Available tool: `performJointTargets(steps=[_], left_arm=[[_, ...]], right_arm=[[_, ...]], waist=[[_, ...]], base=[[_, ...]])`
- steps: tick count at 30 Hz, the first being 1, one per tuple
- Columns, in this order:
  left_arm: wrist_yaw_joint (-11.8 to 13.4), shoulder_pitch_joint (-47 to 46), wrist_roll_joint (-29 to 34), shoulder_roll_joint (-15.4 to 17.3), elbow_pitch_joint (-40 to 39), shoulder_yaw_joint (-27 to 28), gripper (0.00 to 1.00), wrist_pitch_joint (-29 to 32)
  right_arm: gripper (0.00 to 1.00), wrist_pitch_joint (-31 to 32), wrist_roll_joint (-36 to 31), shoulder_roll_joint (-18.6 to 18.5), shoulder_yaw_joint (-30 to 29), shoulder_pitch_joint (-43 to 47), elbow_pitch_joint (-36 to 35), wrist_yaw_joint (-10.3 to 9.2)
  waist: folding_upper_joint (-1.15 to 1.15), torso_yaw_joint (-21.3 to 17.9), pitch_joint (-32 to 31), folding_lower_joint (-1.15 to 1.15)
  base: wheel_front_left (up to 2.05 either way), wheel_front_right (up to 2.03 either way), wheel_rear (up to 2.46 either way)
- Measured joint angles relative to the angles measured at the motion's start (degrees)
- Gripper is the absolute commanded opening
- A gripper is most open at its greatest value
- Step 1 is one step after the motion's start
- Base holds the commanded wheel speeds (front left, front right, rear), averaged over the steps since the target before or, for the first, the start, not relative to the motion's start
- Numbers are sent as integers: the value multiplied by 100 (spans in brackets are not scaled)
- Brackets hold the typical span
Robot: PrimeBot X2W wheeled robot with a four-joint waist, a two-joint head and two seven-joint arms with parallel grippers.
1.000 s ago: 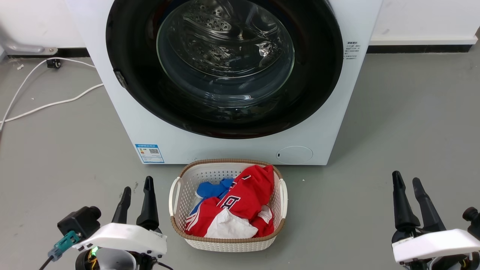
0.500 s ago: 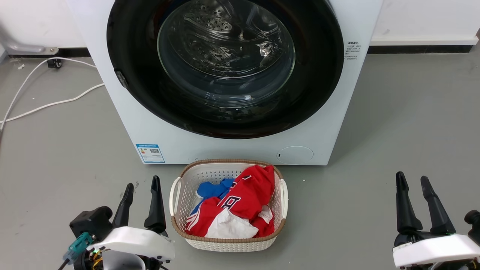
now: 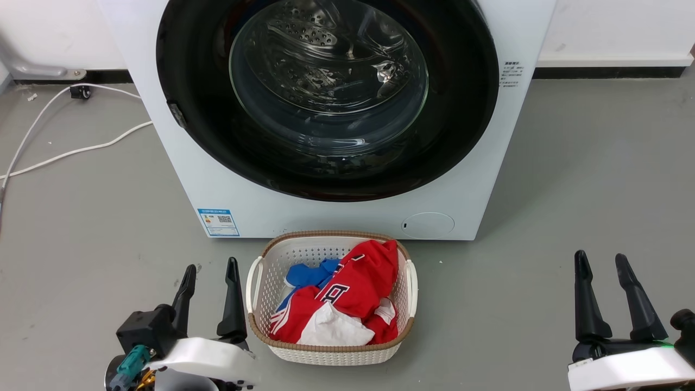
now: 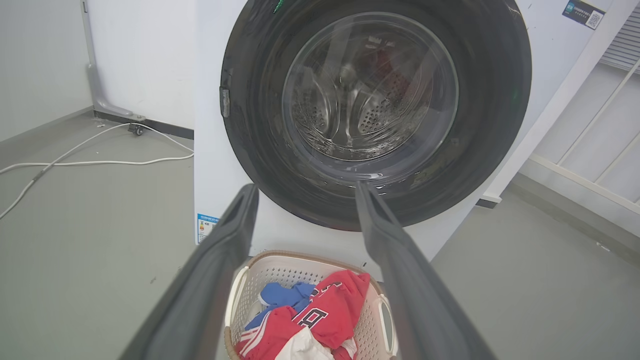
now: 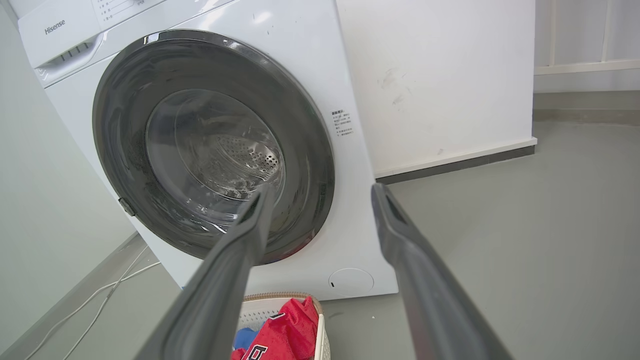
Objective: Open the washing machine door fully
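The washing machine door (image 3: 326,136) is a big round black-rimmed disc with a clear glass bowl, lying flat and closed against the white machine; a small latch tab sits on its left rim. The door also shows in the left wrist view (image 4: 490,125) and the right wrist view (image 5: 120,130). My left gripper (image 3: 210,268) hangs open low at the left, beside the basket, well short of the machine. My right gripper (image 3: 600,257) is open at the lower right over bare floor. Nothing is between either pair of fingers.
A white laundry basket (image 3: 260,271) with red, blue and white clothes stands on the floor right before the machine. White cables (image 3: 70,152) trail across the grey floor at left. A small round white flap (image 3: 428,224) sits low on the machine front.
Both grippers have drifted slightly lower and to the right in the head view. The door stays closed.
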Motion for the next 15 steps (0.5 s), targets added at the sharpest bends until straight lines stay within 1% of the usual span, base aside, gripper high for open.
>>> performJointTargets(steps=[15], left_arm=[[-108,111,835,-147,55,84,100,-220]], right_arm=[[100,-208,-705,0,-11,124,-218,1]], waist=[[0,21,2,0]], base=[[0,0,0]])
